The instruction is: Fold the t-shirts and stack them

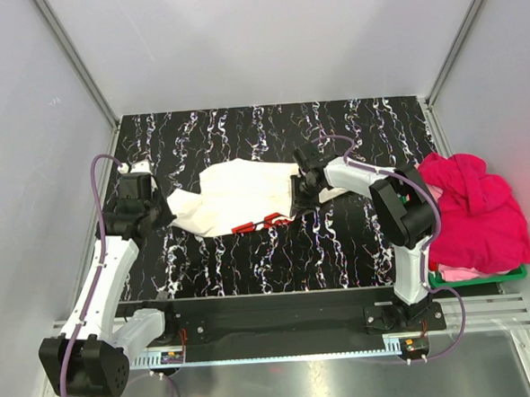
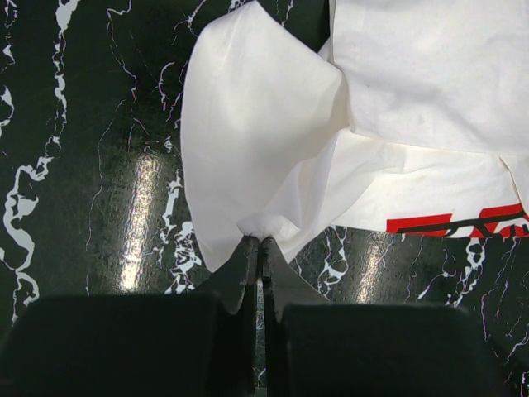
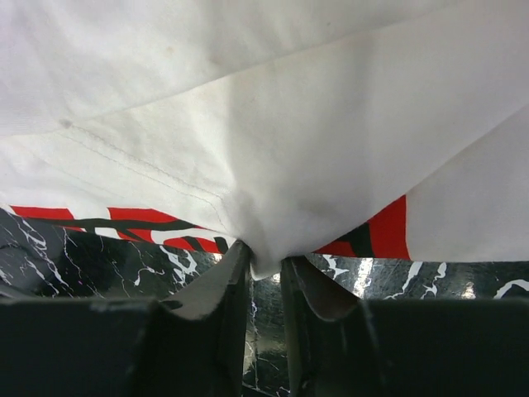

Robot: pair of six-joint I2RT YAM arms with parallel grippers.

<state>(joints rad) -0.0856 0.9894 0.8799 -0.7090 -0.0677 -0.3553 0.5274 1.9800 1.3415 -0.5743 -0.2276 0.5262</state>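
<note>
The white t-shirt [image 1: 238,196] lies partly folded across the middle of the black marbled table [image 1: 278,261], its red print [image 1: 262,223] showing along the near edge. My left gripper [image 1: 164,214] is at the shirt's left end. In the left wrist view that gripper [image 2: 260,241] is shut on a pinch of the white cloth [image 2: 264,124]. My right gripper [image 1: 296,192] is at the shirt's right end. In the right wrist view it [image 3: 266,265] is part open around a bunched fold of the white t-shirt [image 3: 273,124], beside the red print [image 3: 124,219]. Magenta-pink t-shirts [image 1: 477,208] sit heaped at the right.
The pink heap rests in a green basket [image 1: 477,277] off the table's right edge. Grey walls with metal rails enclose the table at the back and sides. The arms' base plate [image 1: 281,319] runs along the near edge.
</note>
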